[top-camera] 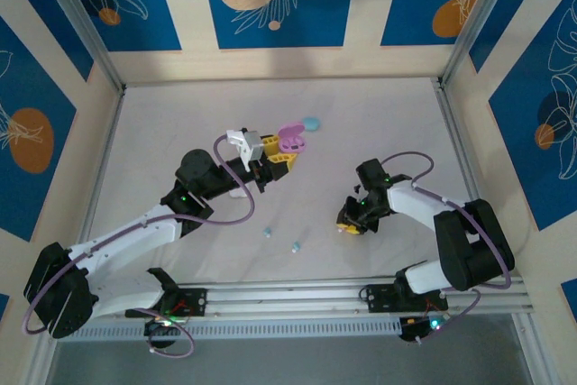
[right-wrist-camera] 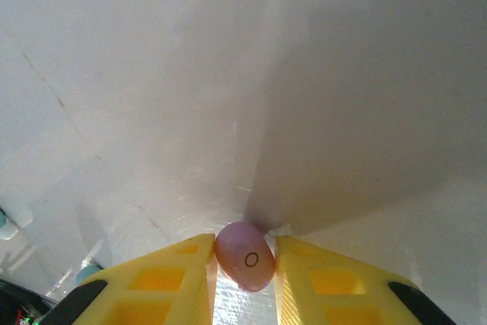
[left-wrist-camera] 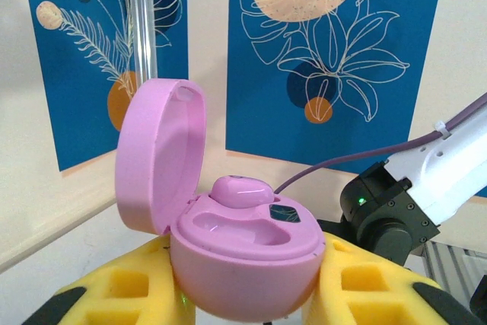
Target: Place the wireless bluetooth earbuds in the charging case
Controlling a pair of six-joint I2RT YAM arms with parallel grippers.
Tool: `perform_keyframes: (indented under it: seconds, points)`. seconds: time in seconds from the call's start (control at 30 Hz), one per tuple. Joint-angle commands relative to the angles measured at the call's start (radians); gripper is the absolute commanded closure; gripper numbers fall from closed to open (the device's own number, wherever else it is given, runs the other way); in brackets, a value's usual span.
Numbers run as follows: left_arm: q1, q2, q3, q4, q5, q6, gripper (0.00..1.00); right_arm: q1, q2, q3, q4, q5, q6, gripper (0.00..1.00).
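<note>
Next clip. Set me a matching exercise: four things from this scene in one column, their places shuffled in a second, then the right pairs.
Things
1. open pink case
2. loose pink earbud
3. light blue case
4. two light blue earbuds

Places
a. on the table, between the two arms
b. between the right tool fingers, down at the table
c. gripped in the left tool, one pink earbud seated inside
d. on the table, just beyond the left tool

Pairs: 1-c, 2-b, 3-d, 4-a

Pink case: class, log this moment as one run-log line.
left gripper: holds open case | seated bud: one, second slot empty | right gripper: part open around loose bud at table
</note>
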Motion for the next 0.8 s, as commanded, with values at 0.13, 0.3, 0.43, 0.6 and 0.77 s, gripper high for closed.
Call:
perform_keyframes:
  seconds: [0.13,0.3,0.43,0.6,0.77]
  points:
    - [-0.015,-0.007,0.019,0.017,-0.015,-0.009,0.78,0.022,0.043,0.043,0.013,-0.007,-0.023,0.73]
    - [-0.015,-0.008,0.019,0.016,-0.016,-0.009,0.78,0.031,0.061,0.055,0.016,-0.006,-0.029,0.74]
    - [-0.014,-0.005,0.02,0.016,-0.015,-0.011,0.78,0.036,0.081,0.071,-0.002,0.001,-0.031,0.7]
    - [-0.016,-0.006,0.02,0.017,-0.013,-0.012,0.78,0.046,0.09,0.084,-0.01,0.01,-0.036,0.67]
    - [-0.016,-0.012,0.016,0.011,-0.016,-0.013,0.78,0.057,0.093,0.092,-0.008,0.011,-0.038,0.74]
